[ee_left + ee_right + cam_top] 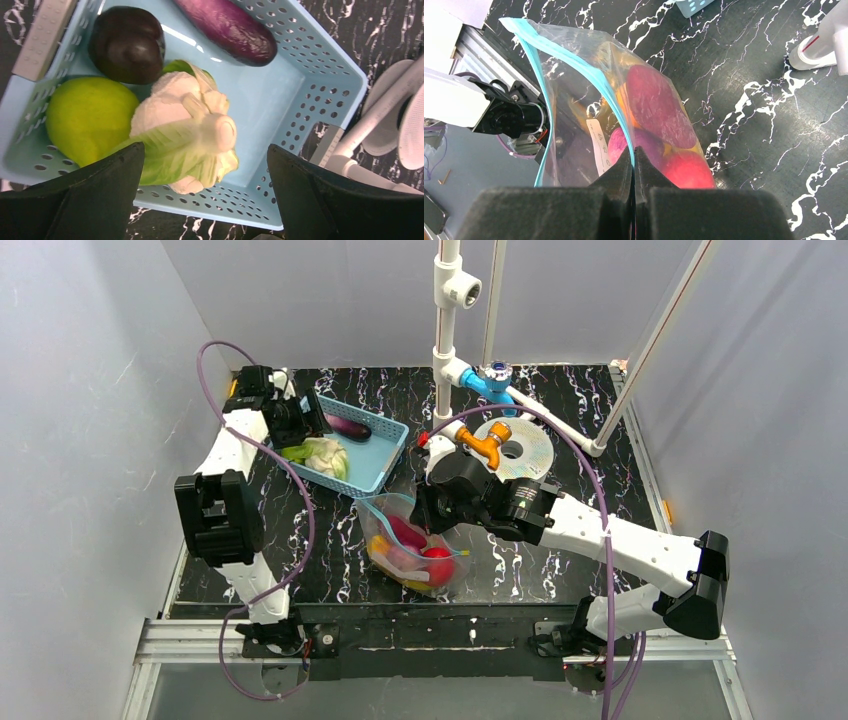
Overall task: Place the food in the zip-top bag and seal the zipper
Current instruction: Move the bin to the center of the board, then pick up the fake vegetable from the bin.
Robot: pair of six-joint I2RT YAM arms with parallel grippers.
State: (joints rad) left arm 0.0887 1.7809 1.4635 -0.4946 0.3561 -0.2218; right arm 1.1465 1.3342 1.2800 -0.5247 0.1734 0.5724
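The clear zip-top bag (pixel 415 545) lies on the black marble table with red, purple and yellow food inside; it also shows in the right wrist view (pixel 589 100). Its teal zipper (pixel 536 60) runs along the open mouth. My right gripper (pixel 633 152) is shut on one side of the zipper strip and holds that edge up. My left gripper (pixel 205 175) is open above the blue basket (pixel 320 110), over a white-and-green cauliflower (pixel 190 130). A green fruit (pixel 85 117), a dark round fruit (pixel 127 42) and a purple eggplant (pixel 225 25) also lie in the basket (pixel 385 455).
A white pipe stand with a blue and orange tap (pixel 485 410) and a shiny disc (pixel 520 450) stand behind the bag. Grey walls close in the left, back and right sides. The metal frame rail (pixel 430 640) runs along the near edge.
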